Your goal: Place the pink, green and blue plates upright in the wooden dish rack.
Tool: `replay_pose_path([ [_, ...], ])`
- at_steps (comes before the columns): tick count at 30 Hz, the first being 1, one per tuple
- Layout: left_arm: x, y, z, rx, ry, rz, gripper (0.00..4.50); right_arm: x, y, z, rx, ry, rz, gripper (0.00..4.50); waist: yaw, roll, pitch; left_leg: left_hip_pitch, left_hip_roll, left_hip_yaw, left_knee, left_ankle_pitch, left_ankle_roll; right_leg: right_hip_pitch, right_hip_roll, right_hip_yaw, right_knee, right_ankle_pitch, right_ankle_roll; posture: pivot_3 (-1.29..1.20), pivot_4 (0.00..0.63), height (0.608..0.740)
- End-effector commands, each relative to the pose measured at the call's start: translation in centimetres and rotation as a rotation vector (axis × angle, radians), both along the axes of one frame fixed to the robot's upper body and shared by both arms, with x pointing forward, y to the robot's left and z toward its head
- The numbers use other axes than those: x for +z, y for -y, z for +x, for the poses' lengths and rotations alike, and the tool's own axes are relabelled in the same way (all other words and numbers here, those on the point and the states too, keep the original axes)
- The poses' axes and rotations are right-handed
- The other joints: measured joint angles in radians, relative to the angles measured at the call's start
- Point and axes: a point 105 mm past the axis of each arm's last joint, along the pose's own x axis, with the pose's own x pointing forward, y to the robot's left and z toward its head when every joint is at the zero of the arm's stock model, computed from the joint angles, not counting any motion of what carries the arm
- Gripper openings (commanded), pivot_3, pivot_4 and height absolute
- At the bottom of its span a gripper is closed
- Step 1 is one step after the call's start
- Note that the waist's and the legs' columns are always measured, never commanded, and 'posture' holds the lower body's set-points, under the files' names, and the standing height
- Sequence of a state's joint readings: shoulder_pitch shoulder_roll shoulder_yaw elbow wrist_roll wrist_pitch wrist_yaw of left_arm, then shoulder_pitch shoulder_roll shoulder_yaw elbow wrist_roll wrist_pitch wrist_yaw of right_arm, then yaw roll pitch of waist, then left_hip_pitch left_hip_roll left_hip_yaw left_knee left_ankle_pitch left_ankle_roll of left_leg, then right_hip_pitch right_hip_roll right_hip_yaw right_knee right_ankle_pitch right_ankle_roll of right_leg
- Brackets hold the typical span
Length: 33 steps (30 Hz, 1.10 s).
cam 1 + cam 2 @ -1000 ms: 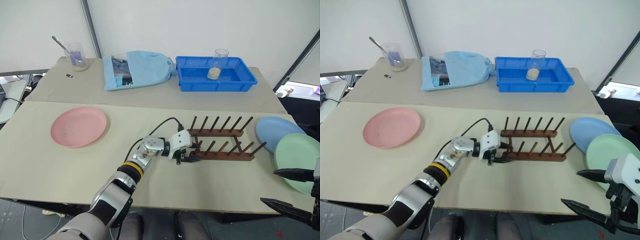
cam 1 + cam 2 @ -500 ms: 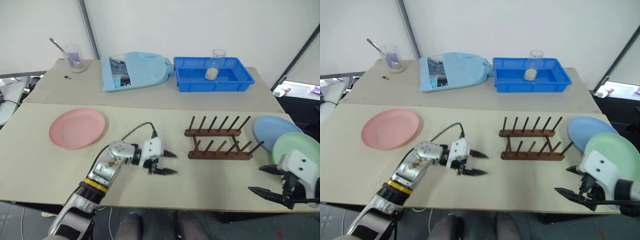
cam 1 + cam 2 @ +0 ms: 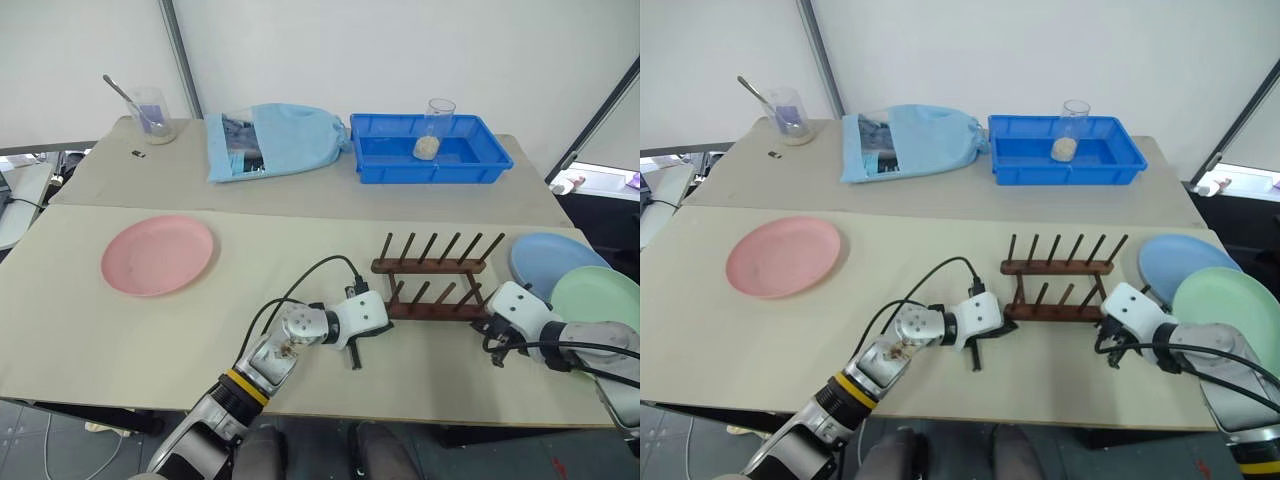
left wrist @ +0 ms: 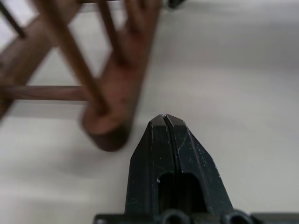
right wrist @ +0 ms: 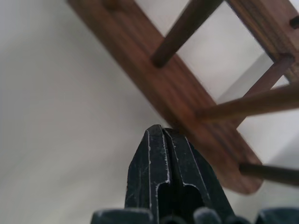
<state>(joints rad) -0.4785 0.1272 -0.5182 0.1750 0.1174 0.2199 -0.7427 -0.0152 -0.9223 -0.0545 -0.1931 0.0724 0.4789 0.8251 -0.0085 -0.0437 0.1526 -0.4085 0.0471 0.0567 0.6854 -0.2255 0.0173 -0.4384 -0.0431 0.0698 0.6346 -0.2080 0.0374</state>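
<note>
Bare table (image 3: 150, 340) left of wooden dish rack (image 3: 432, 290), plates (image 3: 575, 280) crowding right

The wooden dish rack (image 3: 432, 290) stands empty mid-table: dark brown, two parallel rails, each with a row of slanting pegs. Well off to its left the salmon-pink plate (image 3: 158, 255) lies flat, face up, alone on the pale tabletop. At the rack's right end, the light blue plate (image 3: 550, 262) lies flat near the table's right edge, and the pale green plate (image 3: 598, 305) sits just in front of it, its rim overlapping the blue one's.
</note>
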Motion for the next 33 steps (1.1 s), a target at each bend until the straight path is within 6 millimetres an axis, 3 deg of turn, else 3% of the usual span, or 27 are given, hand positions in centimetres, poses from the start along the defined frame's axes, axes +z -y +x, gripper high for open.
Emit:
replay_pose_path([
  [1, 0.9, 0.1, 1.3, 0.047, 0.060, -0.009, 0.00, 1.0, 0.4, 1.0, -0.007, 0.068, -0.026, 0.10, 0.000, 0.000, 0.000, 0.000, 0.000, 0.000, 0.000, 0.000, 0.000, 0.000, 0.000, 0.000, 0.000, 0.000, 0.000, 0.00, 0.150, 0.696],
  [10, 1.9, 0.4, 4.2, 0.130, 0.111, -0.028, 0.00, 1.1, 0.6, 3.0, -0.010, 0.115, -0.029, 0.10, -0.005, 0.000, 0.000, 0.000, 0.000, 0.000, 0.000, 0.000, 0.000, 0.000, 0.000, 0.000, 0.001, 0.002, 0.003, 0.00, 0.150, 0.696],
  [14, 2.1, 0.6, 4.4, 0.123, 0.112, -0.036, 0.00, 1.3, 0.7, 3.7, -0.010, 0.128, -0.035, 0.10, -0.004, 0.000, 0.000, 0.000, 0.000, 0.000, 0.000, 0.000, 0.000, -0.001, 0.000, 0.000, 0.001, 0.002, 0.004, 0.00, 0.150, 0.696],
  [20, 2.4, 0.6, 3.8, 0.085, 0.090, -0.062, 0.00, 1.7, 0.5, 3.1, 0.011, 0.111, -0.010, 0.10, -0.004, 0.000, 0.000, -0.001, 0.000, 0.000, 0.000, 0.000, 0.000, -0.001, 0.000, 0.000, 0.000, 0.003, 0.005, 0.00, 0.150, 0.696],
  [25, 3.9, -3.4, 2.5, 0.112, 0.051, -0.135, 0.00, 3.6, -0.4, 0.7, 0.086, 0.101, 0.006, 0.10, -0.009, 0.002, 0.000, -0.001, 0.000, 0.000, 0.000, -0.001, 0.001, -0.003, 0.000, 0.000, 0.005, 0.001, 0.005, 0.00, 0.150, 0.696],
  [28, 5.1, -7.6, 1.8, 0.206, 0.046, -0.173, 0.82, 5.2, -2.4, -1.5, 0.188, 0.066, 0.072, 0.89, -0.011, 0.003, 0.000, 0.000, 0.001, 0.000, 0.000, -0.001, 0.002, -0.004, 0.001, 0.000, 0.009, -0.001, 0.004, 0.00, 0.150, 0.696],
  [31, 6.5, -12.7, 0.7, 0.374, 0.059, -0.234, 2.19, 7.0, -5.4, -3.1, 0.319, 0.059, 0.150, 1.93, -0.016, 0.003, 0.000, 0.004, 0.003, 0.000, 0.000, -0.001, 0.002, -0.003, 0.002, 0.000, 0.012, -0.002, 0.002, 0.00, 0.150, 0.696],
  [33, 7.2, -15.3, 0.0, 0.486, 0.067, -0.269, 3.11, 8.2, -6.7, -3.1, 0.367, 0.088, 0.197, 2.61, -0.016, 0.003, 0.000, 0.005, 0.004, 0.000, 0.000, -0.001, 0.002, -0.002, 0.002, -0.001, 0.012, -0.003, -0.001, 0.00, 0.150, 0.696],
])
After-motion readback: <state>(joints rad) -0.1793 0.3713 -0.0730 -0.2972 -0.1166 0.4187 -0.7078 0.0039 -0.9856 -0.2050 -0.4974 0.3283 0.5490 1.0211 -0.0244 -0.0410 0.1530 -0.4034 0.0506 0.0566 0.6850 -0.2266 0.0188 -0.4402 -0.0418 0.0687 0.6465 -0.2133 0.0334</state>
